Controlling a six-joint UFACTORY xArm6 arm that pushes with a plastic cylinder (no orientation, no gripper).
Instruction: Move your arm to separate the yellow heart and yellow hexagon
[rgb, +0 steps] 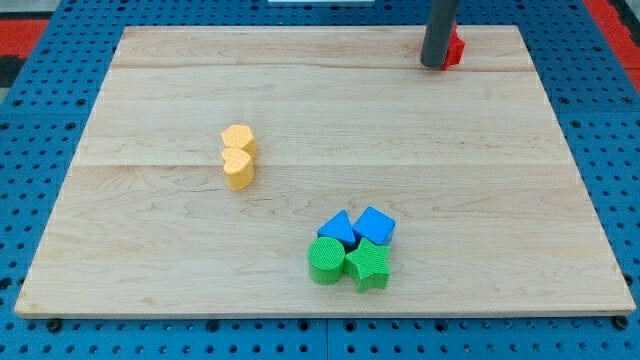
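A yellow hexagon (239, 139) and a yellow heart (238, 168) sit touching at the board's left middle, the hexagon just above the heart in the view. My tip (434, 65) is at the view's top right, far from both yellow blocks, standing against the left side of a red block (454, 47) that it partly hides.
A cluster lies at the lower middle: a blue triangle (338, 229), a blue cube (375, 225), a green cylinder (325, 260) and a green star (367, 265), all touching. The wooden board (150, 250) rests on a blue pegboard surface (30, 150).
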